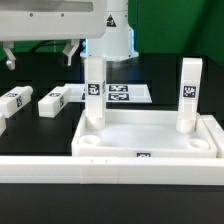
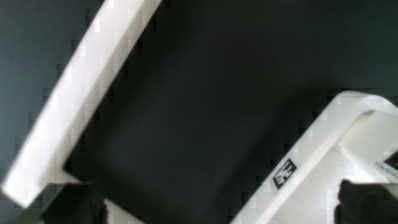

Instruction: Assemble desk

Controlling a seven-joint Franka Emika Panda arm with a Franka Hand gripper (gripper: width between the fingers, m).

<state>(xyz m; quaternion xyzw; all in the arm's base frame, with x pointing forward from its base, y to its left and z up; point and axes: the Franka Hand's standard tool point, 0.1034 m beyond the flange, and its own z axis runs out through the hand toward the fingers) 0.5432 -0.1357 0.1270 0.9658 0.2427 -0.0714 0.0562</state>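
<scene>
**Desk: two legs seated, two to go**

Desk top lies flat, rim up, its near edge against the long white border bar — likely so the bar braces it while legs are driven in. Two legs stand upright in the far corner sockets. The near sockets are empty. Two loose legs lie on the dark table at the exterior view's left, well apart from the top, within reach for pickup.

Gripper hovers away from those loose legs with its jaws mostly open — nothing held, nothing touched. The wrist view shows bare table, the desk top's edge and part of the white border between the fingers.
</scene>
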